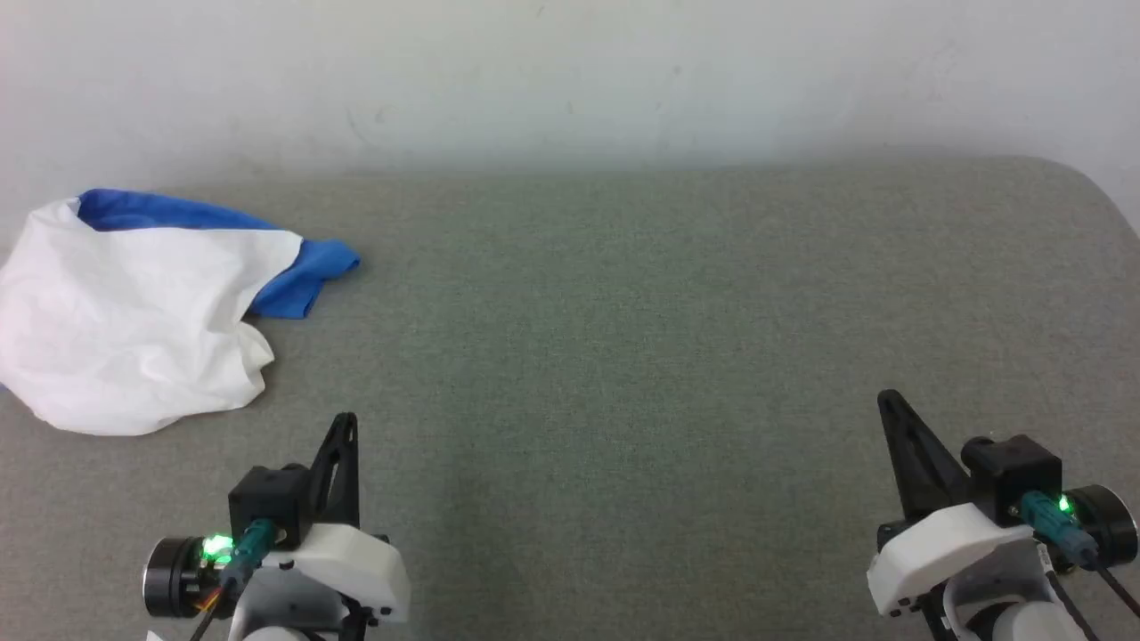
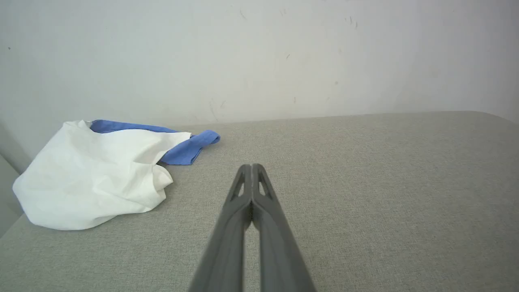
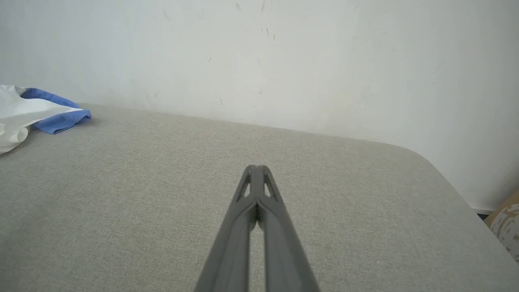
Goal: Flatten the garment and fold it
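The garment (image 1: 125, 329) lies crumpled in a heap at the far left of the grey table, its white body uppermost and a blue sleeve sticking out to the right. The left wrist view has the garment (image 2: 93, 178) left of the fingers; in the right wrist view the garment (image 3: 28, 115) sits at the left edge. My left gripper (image 1: 346, 420) hovers near the table's front, to the right of the heap and apart from it, shut with nothing in it (image 2: 251, 167). My right gripper (image 1: 884, 398) is far off at the lower right, also shut and empty (image 3: 256, 167).
The grey fabric-covered table (image 1: 623, 338) spreads wide between the grippers and back to a white wall (image 1: 570, 80). Its far right corner is rounded (image 3: 421, 158). Beyond that corner something tan and patterned (image 3: 507, 223) sits on the floor.
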`<state>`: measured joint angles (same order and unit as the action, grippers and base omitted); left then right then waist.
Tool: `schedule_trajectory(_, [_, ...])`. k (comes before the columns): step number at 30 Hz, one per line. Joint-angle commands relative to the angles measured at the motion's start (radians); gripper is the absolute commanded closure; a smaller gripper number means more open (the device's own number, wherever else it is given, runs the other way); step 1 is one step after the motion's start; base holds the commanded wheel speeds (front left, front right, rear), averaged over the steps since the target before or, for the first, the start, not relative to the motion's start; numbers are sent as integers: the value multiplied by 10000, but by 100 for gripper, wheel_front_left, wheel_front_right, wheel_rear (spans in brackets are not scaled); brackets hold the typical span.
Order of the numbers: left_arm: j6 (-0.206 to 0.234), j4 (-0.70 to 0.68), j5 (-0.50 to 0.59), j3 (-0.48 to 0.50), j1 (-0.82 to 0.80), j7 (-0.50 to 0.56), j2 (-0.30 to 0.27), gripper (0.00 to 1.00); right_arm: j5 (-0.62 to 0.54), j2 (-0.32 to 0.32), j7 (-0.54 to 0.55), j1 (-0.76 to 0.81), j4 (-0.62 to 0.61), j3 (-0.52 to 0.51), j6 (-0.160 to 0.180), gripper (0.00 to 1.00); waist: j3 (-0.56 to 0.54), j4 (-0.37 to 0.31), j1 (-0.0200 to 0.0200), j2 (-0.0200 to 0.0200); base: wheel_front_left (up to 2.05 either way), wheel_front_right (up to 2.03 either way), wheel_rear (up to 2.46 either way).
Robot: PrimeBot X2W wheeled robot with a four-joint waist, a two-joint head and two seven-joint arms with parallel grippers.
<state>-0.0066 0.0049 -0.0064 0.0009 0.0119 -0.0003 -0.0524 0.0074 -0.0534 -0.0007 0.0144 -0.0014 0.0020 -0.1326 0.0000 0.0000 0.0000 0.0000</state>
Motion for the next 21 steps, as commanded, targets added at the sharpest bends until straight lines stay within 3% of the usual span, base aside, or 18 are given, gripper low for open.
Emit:
schedule_trajectory(1, [66, -49, 64, -9, -119, 3, 22, 100, -74, 32, 7, -144, 14, -20, 19, 100, 0, 0, 0, 0, 0, 0, 0])
schedule_trajectory(12, [66, -49, 64, -9, -119, 3, 22, 100, -74, 32, 7, -144, 14, -20, 19, 100, 0, 0, 0, 0, 0, 0, 0])
schedule_trajectory(13, [-2, 2, -2, 0, 2, -1, 0, 0, 2, -2, 0, 3, 0, 0, 0, 0, 0, 0, 0, 0, 0, 0, 0])
schedule_trajectory(21, [2, 79, -178, -96, -65, -140, 1, 0, 147, -2, -138, 49, 42, -43, -1, 0, 4, -26, 0, 0, 0, 0, 0])
